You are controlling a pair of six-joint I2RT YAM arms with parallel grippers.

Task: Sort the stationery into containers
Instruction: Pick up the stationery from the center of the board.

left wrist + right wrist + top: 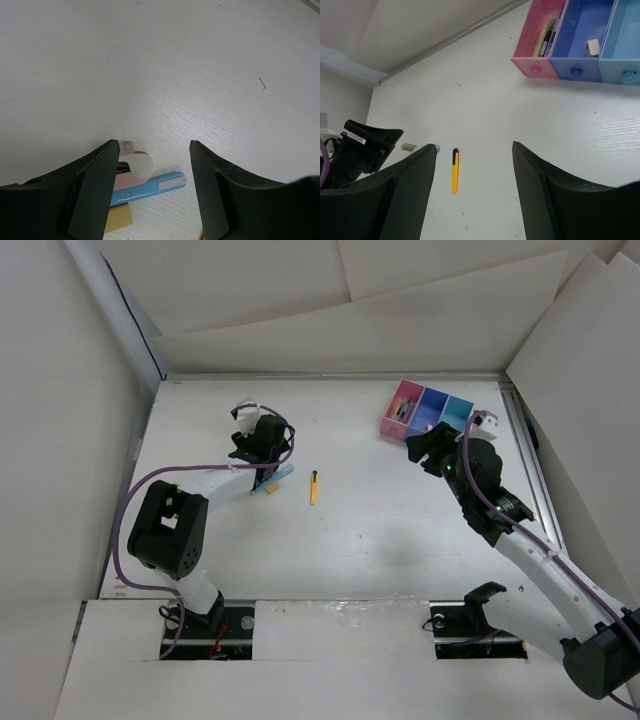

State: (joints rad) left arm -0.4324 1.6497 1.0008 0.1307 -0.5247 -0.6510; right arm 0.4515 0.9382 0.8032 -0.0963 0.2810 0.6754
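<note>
The tray [425,410] of pink, dark blue and cyan compartments stands at the back right. In the right wrist view the pink compartment [540,45] holds a few pens and the dark blue one [585,30] a small white piece. A yellow cutter-like pen [313,486] lies alone mid-table, and it also shows in the right wrist view [454,171]. My left gripper [264,438] is open and empty, hovering over a small pile: a light blue pen [150,187], a pink piece [127,181] and a yellow piece [119,219]. My right gripper [425,447] is open and empty, just in front of the tray.
A small white eraser-like block [128,146] and a white round tab [136,165] lie by the pile. White walls close the table at the back and both sides. A metal rail [530,450] runs along the right edge.
</note>
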